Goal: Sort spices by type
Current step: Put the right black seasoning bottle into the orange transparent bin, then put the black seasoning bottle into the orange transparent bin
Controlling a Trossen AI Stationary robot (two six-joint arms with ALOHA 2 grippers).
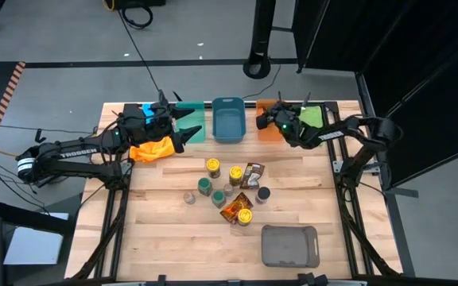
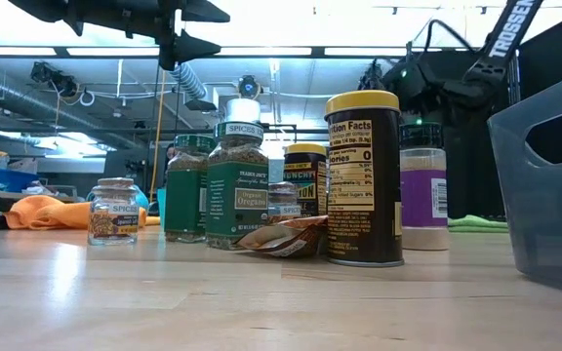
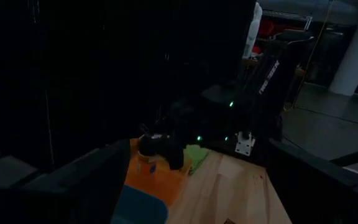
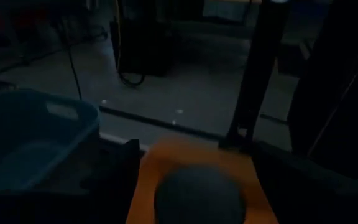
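Note:
Several spice jars point(image 1: 212, 166) with yellow, green and grey lids stand upright in a cluster at the table's middle, with foil packets point(image 1: 234, 208) lying flat among them. In the low view a yellow-lidded jar point(image 2: 362, 175) stands nearest. My right gripper point(image 1: 265, 121) is at the far edge over the orange bin point(image 1: 270, 132), opening around a small jar point(image 4: 199, 194). My left gripper point(image 1: 191, 135) hovers open over the teal bin point(image 1: 183, 125) and holds nothing. My right gripper is letting go of the small jar between its two fingers point(image 4: 124, 171), which stand on either side of its round dark lid point(image 4: 199, 186). The left wrist view shows the jar point(image 3: 145, 157) upright in the orange bin point(image 3: 160, 180).
A blue bin point(image 1: 228, 119) sits between the teal and orange bins along the far edge, and a green patch point(image 1: 312, 117) lies right of the orange one. An orange cloth point(image 1: 151, 149) lies under the left arm. A grey tray point(image 1: 289, 245) rests near the near edge.

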